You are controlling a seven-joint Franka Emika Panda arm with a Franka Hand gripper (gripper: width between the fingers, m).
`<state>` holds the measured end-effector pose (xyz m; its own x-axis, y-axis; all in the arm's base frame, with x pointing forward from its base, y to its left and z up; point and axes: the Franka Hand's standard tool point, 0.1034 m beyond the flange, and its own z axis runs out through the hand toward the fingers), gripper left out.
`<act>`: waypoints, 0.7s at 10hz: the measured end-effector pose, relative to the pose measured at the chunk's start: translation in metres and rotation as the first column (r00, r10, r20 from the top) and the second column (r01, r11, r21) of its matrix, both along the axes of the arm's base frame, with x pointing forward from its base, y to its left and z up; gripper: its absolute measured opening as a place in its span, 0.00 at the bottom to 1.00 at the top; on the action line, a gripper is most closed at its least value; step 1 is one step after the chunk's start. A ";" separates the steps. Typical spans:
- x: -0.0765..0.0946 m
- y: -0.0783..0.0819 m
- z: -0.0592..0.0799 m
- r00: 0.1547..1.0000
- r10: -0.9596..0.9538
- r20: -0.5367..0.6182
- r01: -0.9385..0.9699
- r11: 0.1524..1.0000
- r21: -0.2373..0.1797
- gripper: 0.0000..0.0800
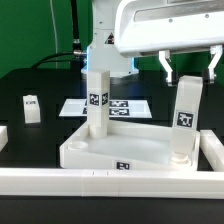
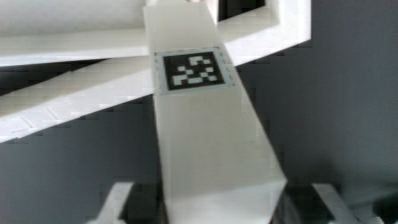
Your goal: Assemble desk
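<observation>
A black bench (image 1: 35,80) carries the work, with green background behind it and the white arm rising at the back. Long white border rails (image 1: 110,182) frame the front and sides. The marker board (image 1: 128,106) lies flat toward the rear.

The desk's tabletop (image 1: 75,152), a white tray-like piece, sits in the middle of the bench just inside the front rail. One leg (image 1: 96,100) stands upright in its far corner on the exterior view's left. A second leg (image 1: 186,100) stands at the near corner on the exterior view's right, leaning slightly, its square tag (image 1: 184,119) facing the camera. A third leg (image 1: 32,107), short in this view, rests on the bench well apart, on the exterior view's left.

The gripper (image 1: 189,72) hangs directly over the second leg. In the wrist view that leg (image 2: 214,130) runs between the fingers (image 2: 118,203), which straddle its top at a middling width; they press on it and grip it.
</observation>
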<state>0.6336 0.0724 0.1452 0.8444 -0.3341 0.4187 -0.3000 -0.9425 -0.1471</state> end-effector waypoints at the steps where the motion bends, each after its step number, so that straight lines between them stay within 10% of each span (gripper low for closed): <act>1: 0.000 0.000 -0.001 1.000 0.000 -0.001 0.000 1.000 0.000 0.37; 7: 0.000 0.003 -0.007 0.999 0.008 0.035 -0.008 1.000 -0.014 0.37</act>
<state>0.6338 0.0753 0.1385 0.8318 -0.3214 0.4527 -0.2875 -0.9469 -0.1439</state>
